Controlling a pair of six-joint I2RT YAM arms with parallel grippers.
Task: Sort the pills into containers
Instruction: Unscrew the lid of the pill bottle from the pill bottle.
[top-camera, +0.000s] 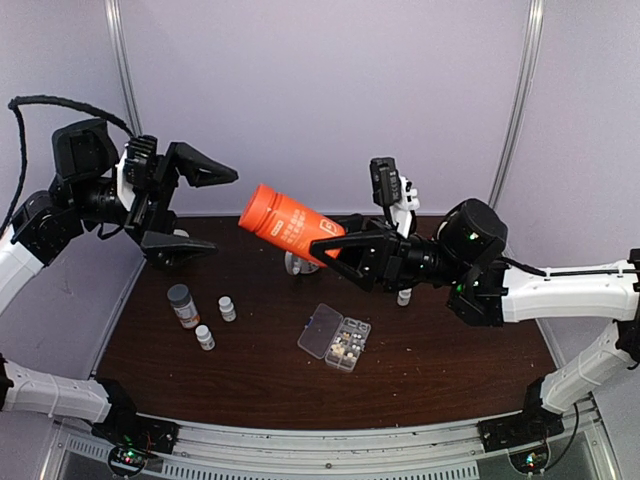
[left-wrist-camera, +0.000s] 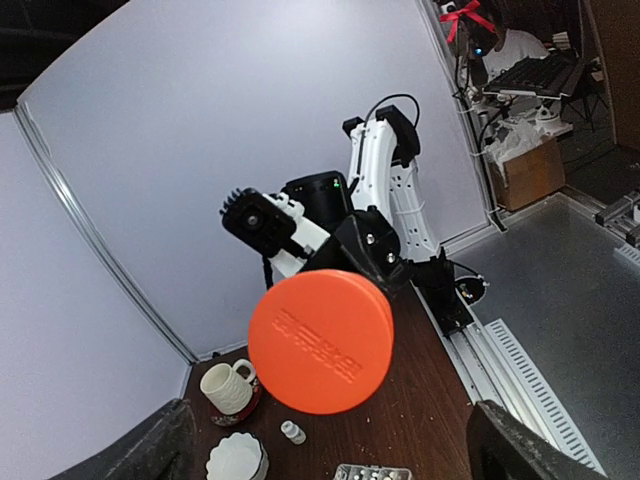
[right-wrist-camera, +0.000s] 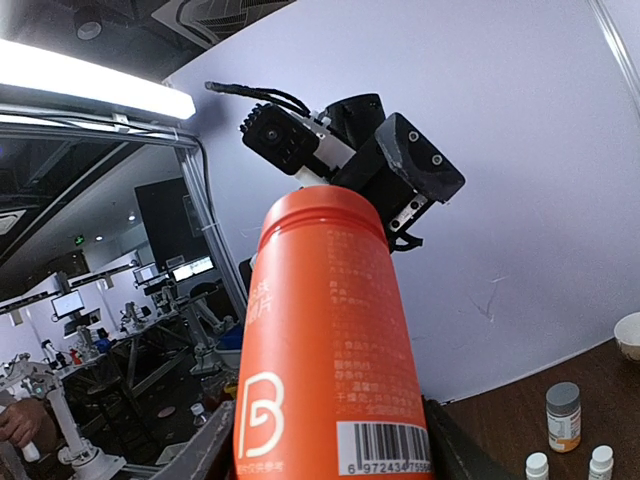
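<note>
My right gripper (top-camera: 335, 250) is shut on the lower body of an orange bottle (top-camera: 288, 224) and holds it tilted above the table, its cap end pointing at the left arm. In the right wrist view the orange bottle (right-wrist-camera: 325, 340) fills the space between the fingers (right-wrist-camera: 200, 455). My left gripper (top-camera: 198, 210) hangs open a short way left of the cap, touching nothing. The left wrist view faces the round orange cap (left-wrist-camera: 320, 340). The clear organizer box (top-camera: 335, 337) lies open on the table, with pills (top-camera: 347, 346) in its compartments.
A grey-capped bottle (top-camera: 182, 305) and two small white bottles (top-camera: 227, 308) (top-camera: 205, 337) stand at the left. Another small white bottle (top-camera: 404, 297) is under the right arm. A white mug (left-wrist-camera: 230, 388) and a white bowl (left-wrist-camera: 237, 458) sit at the back.
</note>
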